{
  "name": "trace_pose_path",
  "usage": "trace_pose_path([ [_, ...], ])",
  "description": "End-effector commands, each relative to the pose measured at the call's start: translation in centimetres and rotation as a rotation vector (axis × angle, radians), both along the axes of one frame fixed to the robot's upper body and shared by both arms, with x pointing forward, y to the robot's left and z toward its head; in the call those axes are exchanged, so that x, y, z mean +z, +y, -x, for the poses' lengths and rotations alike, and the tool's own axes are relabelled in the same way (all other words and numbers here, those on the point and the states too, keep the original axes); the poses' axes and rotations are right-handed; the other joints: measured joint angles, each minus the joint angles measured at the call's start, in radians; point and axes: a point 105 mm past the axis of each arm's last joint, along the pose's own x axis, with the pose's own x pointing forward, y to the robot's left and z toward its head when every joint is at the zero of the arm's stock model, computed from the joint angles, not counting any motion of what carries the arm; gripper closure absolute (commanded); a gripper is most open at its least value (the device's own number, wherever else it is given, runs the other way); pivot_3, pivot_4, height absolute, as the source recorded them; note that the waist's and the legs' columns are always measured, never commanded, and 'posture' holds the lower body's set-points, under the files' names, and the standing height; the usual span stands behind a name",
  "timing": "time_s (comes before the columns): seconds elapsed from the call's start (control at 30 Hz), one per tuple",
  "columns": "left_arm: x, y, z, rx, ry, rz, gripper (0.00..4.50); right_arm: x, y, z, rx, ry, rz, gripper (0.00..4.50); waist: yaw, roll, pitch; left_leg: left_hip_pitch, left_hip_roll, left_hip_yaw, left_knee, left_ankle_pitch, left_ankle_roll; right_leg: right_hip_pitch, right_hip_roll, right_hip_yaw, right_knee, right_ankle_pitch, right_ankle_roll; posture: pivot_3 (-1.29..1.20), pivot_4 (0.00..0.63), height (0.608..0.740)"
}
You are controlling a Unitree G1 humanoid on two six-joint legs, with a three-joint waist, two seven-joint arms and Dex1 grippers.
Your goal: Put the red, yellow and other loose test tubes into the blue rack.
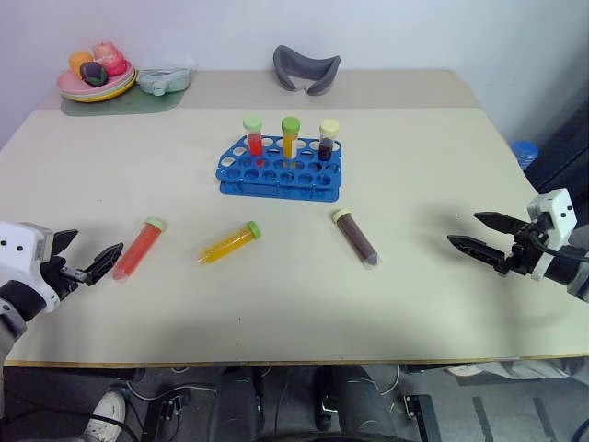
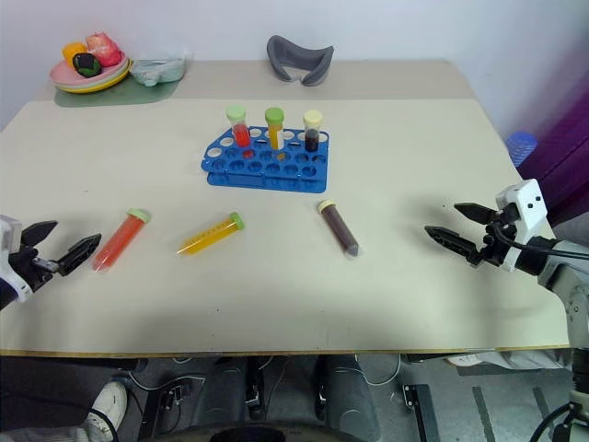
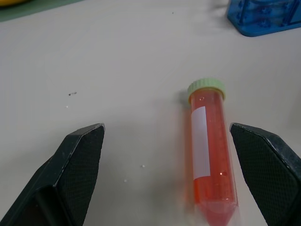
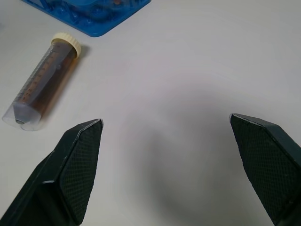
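The blue rack is cut off by the edge in the left wrist view, so just one corner shows; in the right wrist view too, only a corner of it is visible. The plate at the far left corner of the table holds several small colourful items too small to identify. The grey curved object at the far edge cannot be identified. The labels on the tubes are unreadable.

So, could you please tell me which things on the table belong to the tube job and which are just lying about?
Job: blue rack; red tube; yellow tube; dark brown tube.
Lying about: plate of toy food; grey curved piece; green mat.
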Motion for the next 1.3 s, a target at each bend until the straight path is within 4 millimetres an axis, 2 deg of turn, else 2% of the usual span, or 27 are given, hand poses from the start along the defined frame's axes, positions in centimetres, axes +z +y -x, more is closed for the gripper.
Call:
trace_pose_path([
  [0.03,1.4,-0.1,-0.2,-0.007,-0.038,-0.027,0.15,1.3,0.3,-0.2,0.010,-0.060,0.015,0.10,0.000,0.000,0.000,0.000,0.000,0.000,0.000,0.000,0.000,0.000,0.000,0.000,0.000,0.000,0.000,0.00,0.150,0.660],
  [0.3,1.5,-0.6,-0.9,-0.013,-0.048,-0.020,0.15,1.6,0.6,-0.4,-0.006,-0.080,0.017,0.10,-0.001,0.000,0.000,0.000,0.000,0.000,0.000,0.001,-0.001,0.000,0.000,0.000,0.000,0.000,0.000,0.00,0.150,0.660],
  [0.53,1.4,-0.9,-0.8,-0.019,-0.050,-0.001,0.15,0.7,-0.1,-0.3,-0.056,-0.068,0.060,0.10,0.001,0.000,0.000,0.000,0.000,0.000,0.000,0.001,-0.001,0.000,0.000,0.000,0.000,0.000,0.000,0.00,0.150,0.660],
  [0.7,1.7,-1.6,-2.0,-0.045,-0.066,0.016,0.15,2.7,-0.4,-0.7,-0.089,-0.119,0.054,0.10,0.002,0.000,0.000,0.000,0.000,-0.001,0.000,0.001,-0.001,0.000,0.000,0.000,0.001,0.000,0.000,0.00,0.150,0.660],
  [0.87,3.3,-4.6,-3.9,-0.166,-0.109,0.038,0.15,4.0,0.4,-0.7,-0.143,-0.140,0.081,0.10,0.001,0.000,0.000,0.000,0.000,-0.001,0.001,0.002,-0.003,0.001,0.000,-0.001,0.001,0.000,0.000,0.00,0.150,0.660],
  [0.93,3.6,-6.4,-4.5,-0.231,-0.112,0.048,0.15,4.5,1.2,-1.0,-0.170,-0.127,0.073,0.10,0.000,0.000,0.000,0.000,0.000,-0.001,0.001,0.003,-0.005,0.001,0.000,-0.001,0.001,0.000,0.000,0.00,0.150,0.660],
  [1.0,3.5,-8.6,-4.6,-0.317,-0.104,0.057,0.15,4.7,2.9,-0.8,-0.146,-0.092,0.095,0.10,-0.002,0.000,0.000,0.000,0.000,-0.001,0.000,0.003,-0.005,0.001,0.000,0.000,0.001,0.000,0.000,0.00,0.150,0.660],
  [1.13,2.5,-13.1,-3.2,-0.528,-0.078,0.017,0.15,4.5,6.9,-0.3,-0.071,0.008,0.119,0.10,-0.006,0.000,0.000,0.000,0.000,-0.001,0.000,0.003,-0.006,0.000,0.000,0.000,0.001,0.000,0.000,0.00,0.150,0.660],
  [1.2,1.7,-14.6,-2.5,-0.598,-0.062,-0.002,0.15,4.3,8.7,-0.2,-0.059,0.073,0.112,0.10,-0.010,0.000,0.000,0.000,0.000,-0.001,0.000,0.003,-0.006,0.000,0.000,0.000,0.001,0.000,0.000,0.00,0.150,0.660],
  [1.27,1.3,-15.2,-1.9,-0.631,-0.055,-0.012,0.15,4.3,9.8,-0.2,-0.062,0.103,0.116,0.10,-0.013,0.000,0.000,0.000,0.000,-0.002,0.000,0.003,-0.006,0.000,0.001,0.000,0.001,0.000,0.000,0.00,0.150,0.660],
  [1.3,1.3,-15.8,-1.6,-0.665,-0.052,-0.012,0.15,4.3,10.5,-0.4,-0.080,0.153,0.067,0.10,-0.014,0.000,0.000,0.000,0.000,-0.002,0.000,0.003,-0.006,0.000,0.001,0.000,0.001,0.000,0.000,0.00,0.150,0.660],
])
